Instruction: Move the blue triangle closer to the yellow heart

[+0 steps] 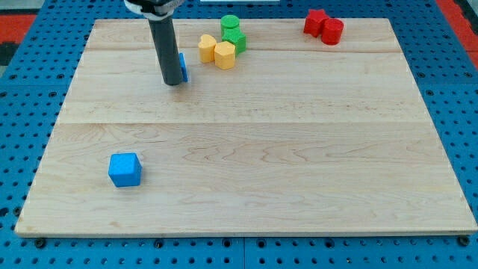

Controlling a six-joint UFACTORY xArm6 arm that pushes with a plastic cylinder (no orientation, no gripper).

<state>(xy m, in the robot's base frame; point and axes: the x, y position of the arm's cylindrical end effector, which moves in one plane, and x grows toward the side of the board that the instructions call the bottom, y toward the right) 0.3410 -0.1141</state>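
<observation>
Right now our end effector is just a plain dark rod, w/ no jaws to open or close, so it grips nothing. My tip [174,81] sits on the wooden surface [246,149] near the view's top left, touching or just beside the blue triangle [182,66], which peeks out at the rod's right edge. Most of that block is hidden behind the rod, so we can't tell which way it points or where its long axis runs; only a thin blue sliver shows.

Just right of the triangle, w/ a small gap, lies the yellow heart [207,48]. A yellow hexagon-ish block [225,54] touches the heart's right side. Behind these sit two green blocks: a green cylinder [230,24] and another green block [236,40], shape unclear, pressed against the yellow ones.

Further to the view's right, near the top edge, a red block [315,22] and a red cylinder [332,31] touch each other. Well apart, at the view's bottom left, a blue cube [125,169] stands alone.

No writing, brands or labels are readable anywhere.
</observation>
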